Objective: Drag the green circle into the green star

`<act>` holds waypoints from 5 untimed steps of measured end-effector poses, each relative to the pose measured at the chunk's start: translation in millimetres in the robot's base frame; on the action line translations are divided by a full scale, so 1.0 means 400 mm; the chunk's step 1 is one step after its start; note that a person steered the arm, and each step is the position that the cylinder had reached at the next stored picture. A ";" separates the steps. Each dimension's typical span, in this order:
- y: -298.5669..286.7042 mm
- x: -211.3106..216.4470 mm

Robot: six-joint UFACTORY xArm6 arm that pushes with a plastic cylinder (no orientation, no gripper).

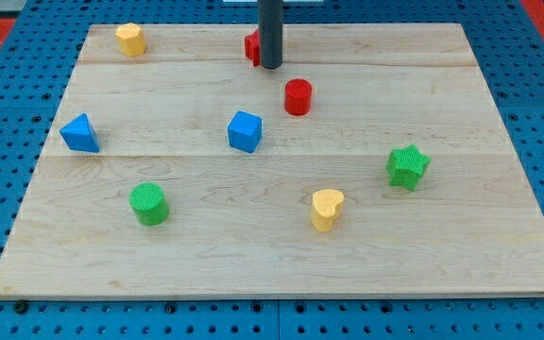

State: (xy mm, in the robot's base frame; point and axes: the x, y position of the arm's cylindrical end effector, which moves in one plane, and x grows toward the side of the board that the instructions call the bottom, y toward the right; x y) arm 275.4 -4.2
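The green circle (148, 203) sits on the wooden board at the lower left. The green star (407, 166) sits at the right, far from the circle, with a yellow heart (327, 209) lying between them. My tip (270, 65) is near the view's top centre, right beside a red block (252, 47) that the rod partly hides. The tip is far from both green blocks.
A red cylinder (297, 96) stands just below and right of the tip. A blue cube (245, 131) is at the centre, a blue triangle (80, 133) at the left, a yellow block (130, 40) at the top left. The board (272, 264) lies on a blue pegboard.
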 end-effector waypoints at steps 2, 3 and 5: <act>0.320 0.088; 0.372 0.274; -0.162 0.610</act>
State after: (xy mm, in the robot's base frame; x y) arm 519.6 -69.0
